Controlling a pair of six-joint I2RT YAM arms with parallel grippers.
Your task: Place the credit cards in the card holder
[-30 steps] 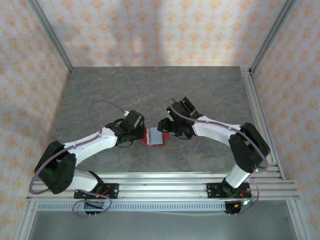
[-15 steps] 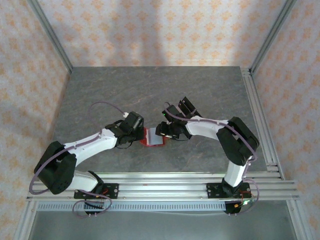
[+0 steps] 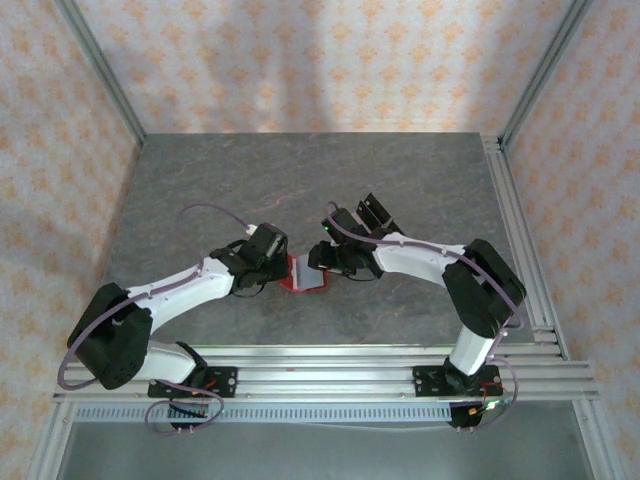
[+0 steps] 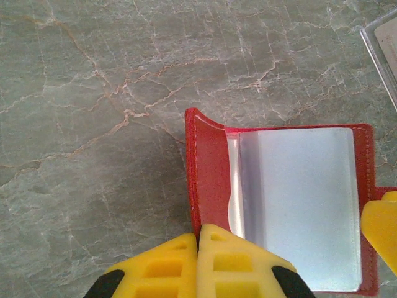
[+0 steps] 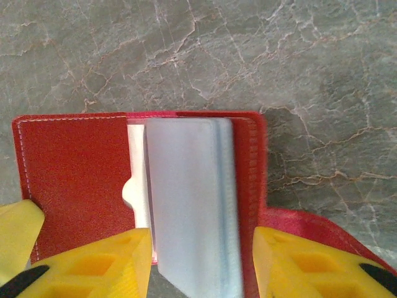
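open red card holder (image 3: 305, 274) is between both arms. left gripper (image 4: 198, 234), fingers pressed together, holds up the edge of its left flap. right gripper (image 5: 201, 233), fingers spread, straddles its pale inner leaves (image 5: 189, 186), whose long axis points straight ahead of that gripper.

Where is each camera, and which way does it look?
Top camera: above and behind the arms, looking down at the table; both arms show, left claw and right claw at the wallet.
Left wrist camera: on the left arm, looking down at the wallet; its shut claw shows.
Right wrist camera: on the right arm, looking down; its claw straddles the wallet's pale pages.
Both wrist views share the wallet.
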